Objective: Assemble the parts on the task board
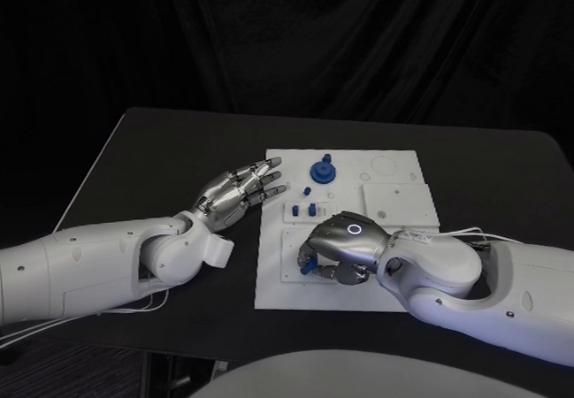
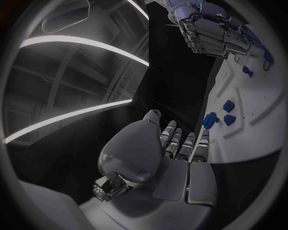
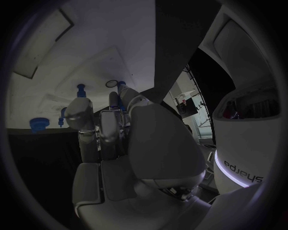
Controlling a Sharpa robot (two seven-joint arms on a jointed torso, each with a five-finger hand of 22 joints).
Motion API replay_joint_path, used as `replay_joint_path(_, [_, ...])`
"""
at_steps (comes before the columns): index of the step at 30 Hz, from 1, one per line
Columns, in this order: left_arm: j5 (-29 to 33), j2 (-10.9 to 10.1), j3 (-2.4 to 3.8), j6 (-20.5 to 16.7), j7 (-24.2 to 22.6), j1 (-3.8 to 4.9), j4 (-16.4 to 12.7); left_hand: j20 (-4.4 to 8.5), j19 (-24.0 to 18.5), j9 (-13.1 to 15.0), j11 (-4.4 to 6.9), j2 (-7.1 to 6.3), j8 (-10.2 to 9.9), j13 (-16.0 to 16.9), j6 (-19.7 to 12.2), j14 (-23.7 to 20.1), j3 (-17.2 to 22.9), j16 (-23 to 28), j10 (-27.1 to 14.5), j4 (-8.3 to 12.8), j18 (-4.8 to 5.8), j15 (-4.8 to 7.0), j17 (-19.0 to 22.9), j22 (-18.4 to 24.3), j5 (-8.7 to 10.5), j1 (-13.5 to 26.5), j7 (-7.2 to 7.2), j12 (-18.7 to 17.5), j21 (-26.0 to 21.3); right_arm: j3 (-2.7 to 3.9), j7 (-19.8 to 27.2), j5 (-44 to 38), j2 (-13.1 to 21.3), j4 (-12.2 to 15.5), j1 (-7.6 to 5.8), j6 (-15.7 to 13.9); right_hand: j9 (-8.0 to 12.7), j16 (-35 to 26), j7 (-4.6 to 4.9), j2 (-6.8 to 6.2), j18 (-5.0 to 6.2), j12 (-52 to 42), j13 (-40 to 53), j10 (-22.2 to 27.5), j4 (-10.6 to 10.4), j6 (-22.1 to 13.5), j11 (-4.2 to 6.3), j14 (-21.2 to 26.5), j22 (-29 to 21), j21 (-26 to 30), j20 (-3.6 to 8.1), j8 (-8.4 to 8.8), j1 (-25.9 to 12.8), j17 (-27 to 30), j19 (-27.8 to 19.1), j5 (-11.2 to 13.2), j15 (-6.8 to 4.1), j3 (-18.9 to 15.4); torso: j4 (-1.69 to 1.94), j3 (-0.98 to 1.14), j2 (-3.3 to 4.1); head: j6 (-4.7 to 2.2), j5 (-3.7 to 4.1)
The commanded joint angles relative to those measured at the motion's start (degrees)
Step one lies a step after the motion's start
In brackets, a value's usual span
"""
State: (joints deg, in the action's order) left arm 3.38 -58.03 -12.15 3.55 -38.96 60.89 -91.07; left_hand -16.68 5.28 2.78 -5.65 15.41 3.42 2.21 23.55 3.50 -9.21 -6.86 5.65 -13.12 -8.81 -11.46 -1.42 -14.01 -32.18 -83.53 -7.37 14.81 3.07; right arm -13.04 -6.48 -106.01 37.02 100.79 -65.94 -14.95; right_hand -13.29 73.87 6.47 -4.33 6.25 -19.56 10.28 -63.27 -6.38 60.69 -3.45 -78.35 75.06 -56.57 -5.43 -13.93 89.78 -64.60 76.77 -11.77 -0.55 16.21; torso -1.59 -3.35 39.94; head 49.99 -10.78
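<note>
Several blue parts sit on the white board mid-tabletop. Right robot hand curls onto the board's near part; it grips a blue peg. Left robot hand hovers beside the board, fingers apart, holding nothing.

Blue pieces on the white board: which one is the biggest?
The round blue part near the task board's far edge. It is wide and knob-shaped, while the other blue pieces nearer the right hand are little pegs.
</note>
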Motion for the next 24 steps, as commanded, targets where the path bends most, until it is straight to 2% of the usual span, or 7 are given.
replay_joint_path(1, [0.21, 0.03, 0.05, 0.55, -3.11, -0.10, -0.10, -0.11, 0.31, 0.05, -0.32, 0.15, 0.31, 0.08, 0.14, -0.05, 0.43, -0.24, 0.08, 0.03, 0.30, -0.41, -0.08, 0.00, -0.29, -0.29, -0.07, 0.30, 0.17, -0.22, -2.49, -1.57, 0.25, -0.32, 0.23, 1.53, -8.97, -0.09, 0.43, 0.12, 0.07, 0.21, 0.04, -0.49, 0.12, 0.88, 0.12, 0.28, 6.66, 0.03, -0.12, -0.78, -0.28, -0.14, -0.46, -0.30, 0.03, 0.04, -0.12, 0.00, -0.06, 0.01, -0.13])
replay_joint_path(11, [0.21, 0.01, 0.05, 0.59, -3.01, -0.17, -0.02, -0.11, 0.31, 0.05, -0.32, 0.15, 0.31, 0.08, 0.14, -0.05, 0.43, -0.24, 0.08, 0.03, 0.30, -0.41, -0.08, 0.00, -0.29, -0.29, -0.07, 0.30, 0.17, -0.21, -3.28, -1.69, 0.79, -0.18, 0.24, 0.24, -9.39, -0.06, 0.33, 0.09, 0.07, 0.28, 0.19, -0.58, 0.09, 1.21, 0.19, 0.25, 6.66, -0.03, -0.09, -1.03, -0.63, -0.20, -0.48, -0.37, -0.02, 0.01, 0.05, 0.00, 0.00, 0.01, -0.17])
replay_joint_path(14, [0.21, 0.00, 0.05, 0.59, -2.99, -0.19, 0.01, -0.11, 0.31, 0.05, -0.32, 0.15, 0.31, 0.08, 0.14, -0.05, 0.43, -0.24, 0.08, 0.03, 0.30, -0.41, -0.08, 0.00, -0.29, -0.29, -0.07, 0.30, 0.17, -0.20, -3.53, -1.70, 1.04, -0.04, 0.23, -0.09, -9.53, -0.01, 0.28, 0.05, 0.08, 0.30, 0.24, -0.62, 0.09, 1.29, 0.22, 0.21, 6.66, -0.04, -0.08, -1.11, -0.73, -0.28, -0.49, -0.33, -0.04, 0.00, -0.02, -0.02, -0.03, 0.01, -0.33])
replay_joint_path(20, [0.21, 0.07, 0.05, 0.60, -2.94, -0.23, 0.06, -0.11, 0.31, 0.05, -0.32, 0.15, 0.31, 0.08, 0.14, -0.05, 0.43, -0.24, 0.08, 0.03, 0.30, -0.41, -0.08, 0.00, -0.29, -0.29, -0.07, 0.30, 0.17, -0.19, -3.97, -1.70, 1.15, -0.05, 0.23, 0.49, -9.58, -0.07, 0.26, 0.04, 0.10, 0.31, 0.26, -0.64, 0.09, 1.31, 0.24, 0.26, 6.63, 0.06, -0.08, -1.13, -0.76, -0.19, -0.53, -0.31, -0.05, 0.00, 0.04, -0.02, -0.01, 0.01, -0.10])
replay_joint_path(24, [0.21, 0.06, 0.05, 0.58, -2.91, -0.25, 0.09, -0.12, 0.34, 0.03, -0.37, 0.15, 0.29, 0.08, 0.06, -0.05, 0.51, -0.27, 0.09, 0.03, 0.33, -0.43, -0.08, -0.05, -0.27, -0.26, -0.11, 0.33, 0.19, -0.18, -4.37, -1.70, 1.20, -0.15, 0.22, 0.61, -9.60, -0.15, 0.25, 0.03, 0.14, 0.32, 0.26, -0.64, 0.09, 1.32, 0.24, 0.32, 6.57, 0.30, -0.08, -1.14, -0.77, -0.07, -0.64, -0.29, -0.05, 0.01, -0.03, 0.00, -0.02, 0.01, -0.32])
